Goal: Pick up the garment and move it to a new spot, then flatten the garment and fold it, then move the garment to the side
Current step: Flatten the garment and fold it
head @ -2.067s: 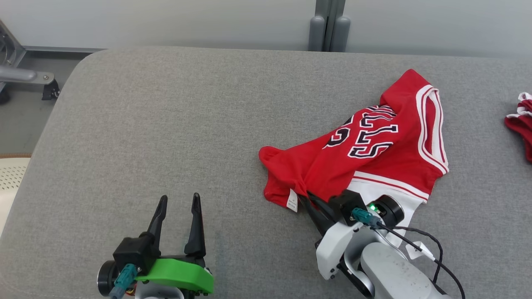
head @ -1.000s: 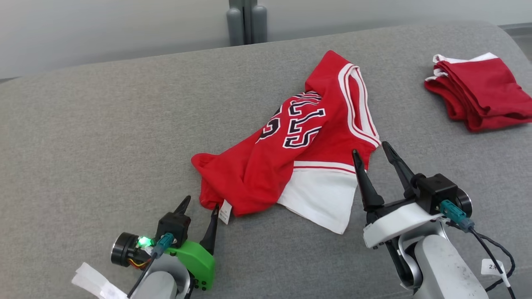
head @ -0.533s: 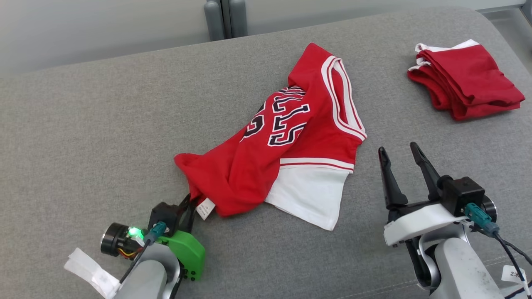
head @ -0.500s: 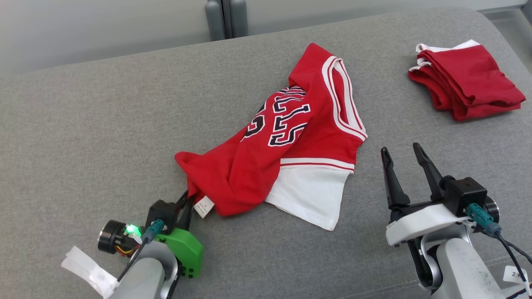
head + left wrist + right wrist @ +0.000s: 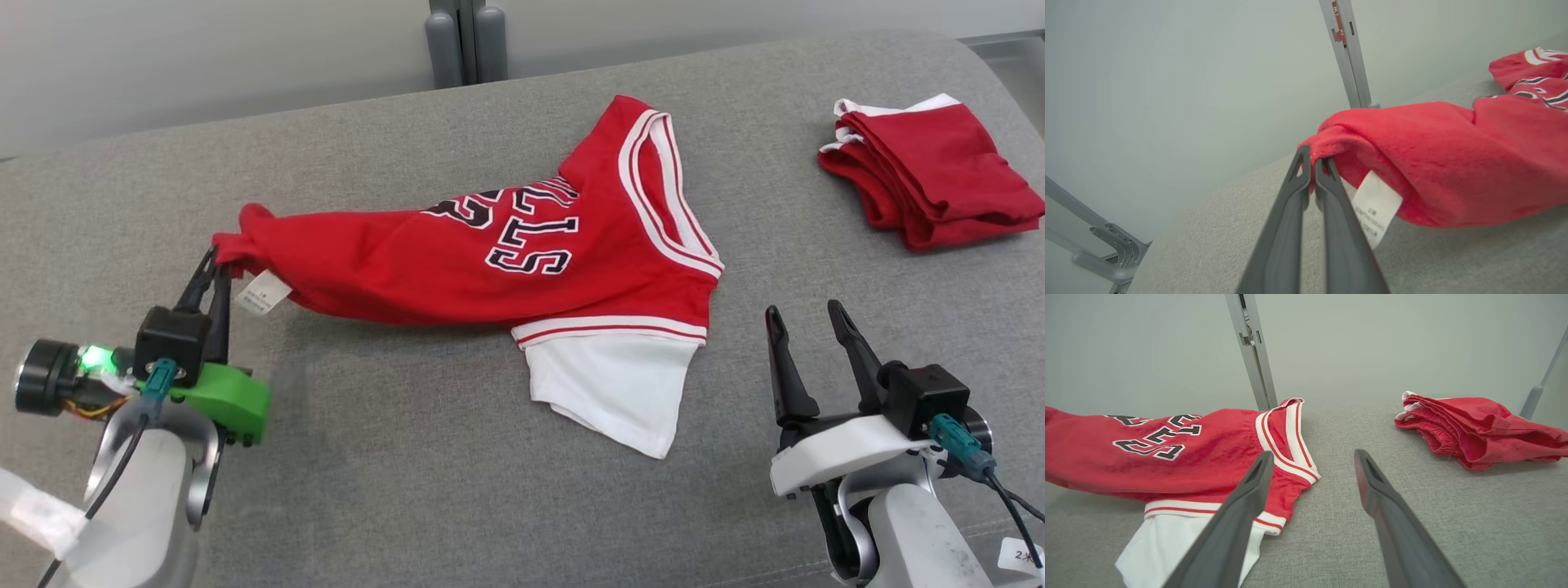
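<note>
Nearby, folded red pile (image 5: 939,171) right of garment (image 5: 408,269); left jaws tight on its corner, right jaws agape, empty.

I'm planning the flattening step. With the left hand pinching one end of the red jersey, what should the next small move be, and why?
Probably bring the right hand forward-left onto the striped band and close there. It is open and empty, while the left hand is shut on the bunched end of the red jersey; a second grip would let both spread it.

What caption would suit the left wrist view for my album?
Left gripper pinches a corner of the red jersey, white label dangling.
</note>
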Available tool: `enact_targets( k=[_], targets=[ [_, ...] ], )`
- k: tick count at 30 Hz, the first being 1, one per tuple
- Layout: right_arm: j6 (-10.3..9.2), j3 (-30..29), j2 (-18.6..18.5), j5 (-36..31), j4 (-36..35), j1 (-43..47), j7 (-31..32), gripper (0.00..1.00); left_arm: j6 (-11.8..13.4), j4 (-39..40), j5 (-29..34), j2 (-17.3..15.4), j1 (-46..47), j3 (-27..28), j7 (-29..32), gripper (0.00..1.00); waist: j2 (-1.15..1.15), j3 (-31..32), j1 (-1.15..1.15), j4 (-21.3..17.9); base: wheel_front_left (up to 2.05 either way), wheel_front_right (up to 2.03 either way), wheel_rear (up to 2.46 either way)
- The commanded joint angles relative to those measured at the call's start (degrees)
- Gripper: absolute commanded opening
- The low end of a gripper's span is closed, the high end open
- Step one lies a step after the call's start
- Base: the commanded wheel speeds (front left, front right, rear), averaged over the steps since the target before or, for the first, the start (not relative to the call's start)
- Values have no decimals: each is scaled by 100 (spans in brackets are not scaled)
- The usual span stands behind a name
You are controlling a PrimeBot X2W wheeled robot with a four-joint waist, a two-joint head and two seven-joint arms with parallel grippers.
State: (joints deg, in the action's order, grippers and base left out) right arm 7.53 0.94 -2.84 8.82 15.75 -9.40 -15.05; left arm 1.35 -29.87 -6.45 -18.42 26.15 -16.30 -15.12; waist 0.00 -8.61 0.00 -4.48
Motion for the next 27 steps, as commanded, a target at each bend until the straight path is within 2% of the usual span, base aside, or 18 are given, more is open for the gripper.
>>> enact_targets(
  k=[1, 6, 12, 17, 21, 22, 23, 24, 25, 27],
  targets=[
    [-9, 6, -10, 17, 16, 100, -17, 100, 53, 35, -26, -72, -268, 80, -1, 0, 0, 12, 0, 11, 0, 0, 0],
    [-9, -28, -10, 6, 93, 185, -17, 100, 135, 219, -218, 12, -1001, 282, -1, 0, 0, 52, 0, 42, 0, 0, 0],
    [-9, -126, -11, -30, 151, 324, -17, 100, 220, 563, -341, 300, -1859, 466, -1, 0, 0, 109, 0, 149, 0, 0, 0],
    [-9, -82, -10, 11, 205, 455, -17, 100, 199, 659, -339, 591, -2254, 513, -1, 0, 0, 188, 0, 222, 0, 0, 0],
    [-9, 55, -10, 43, 254, 524, 67, 100, 82, 671, -328, 809, -2426, 529, -1, 0, 0, 222, 0, 231, 0, 0, 0],
    [-9, 115, -10, 62, 288, 535, 102, 100, 56, 675, -322, 870, -2450, 534, -1, 11, 0, 228, 0, 232, 0, 0, 0],
    [-9, 157, -10, 73, 314, 537, 142, 100, 28, 690, -322, 917, -2467, 550, -1, 34, 0, 232, 0, 233, 0, 0, 0],
    [-9, 214, -11, 94, 353, 529, 175, 100, 13, 714, -330, 973, -2481, 579, -1, 78, 0, 235, 0, 239, 0, 0, 0],
    [-9, 248, -12, 110, 381, 519, 201, 100, -12, 743, -339, 1008, -2487, 603, -1, 100, 0, 239, 0, 246, 0, 0, 0],
    [-9, 295, -12, 138, 440, 495, 230, 100, -64, 857, -373, 1087, -2503, 681, -1, 100, 0, 246, 0, 274, 0, 0, 0]
  ],
)
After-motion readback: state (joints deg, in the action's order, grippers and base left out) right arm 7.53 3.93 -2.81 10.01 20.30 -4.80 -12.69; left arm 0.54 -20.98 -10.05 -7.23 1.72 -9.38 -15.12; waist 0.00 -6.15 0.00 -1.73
